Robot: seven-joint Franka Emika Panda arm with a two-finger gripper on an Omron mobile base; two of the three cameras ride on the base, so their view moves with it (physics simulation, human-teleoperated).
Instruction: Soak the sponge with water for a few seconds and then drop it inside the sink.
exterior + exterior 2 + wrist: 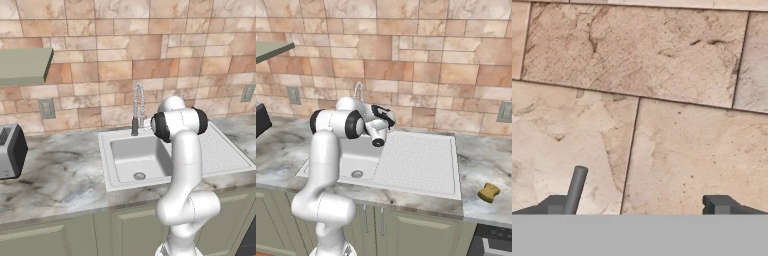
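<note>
Nearest the hand camera are my two dark fingertips [719,204], set far apart with only the tap's dark lever between them, beside the left one, so my pincer [637,205] is open and empty, facing bare stone wall tiles [677,155]. From the right base view my pincer [377,140] is up above the sink [421,165], near the coiled-spring tap [138,107], wrist folded back toward the wall. Task thing: sponge [489,192], small yellow-ochre block with a darker band, lying on the marble worktop [491,155] right of the drainboard, near the front edge, well apart from my pincer and from the basin. No water stream that I can make out at the tap, too thin to tell. Toaster [11,151] sits on the worktop far left, not relevant. Handling guess: sponge looks light, soft, squashy, not fragile, will get heavier and maybe slicker when wet. I'd take it from above across its short sides, around the middle, closing enough to dent it but not flatten it. Risk: it is low and small, fingertips may scrape the worktop or nudge it toward the edge. Pincer already at the tap; work its lever first, then reach right and down.
</note>
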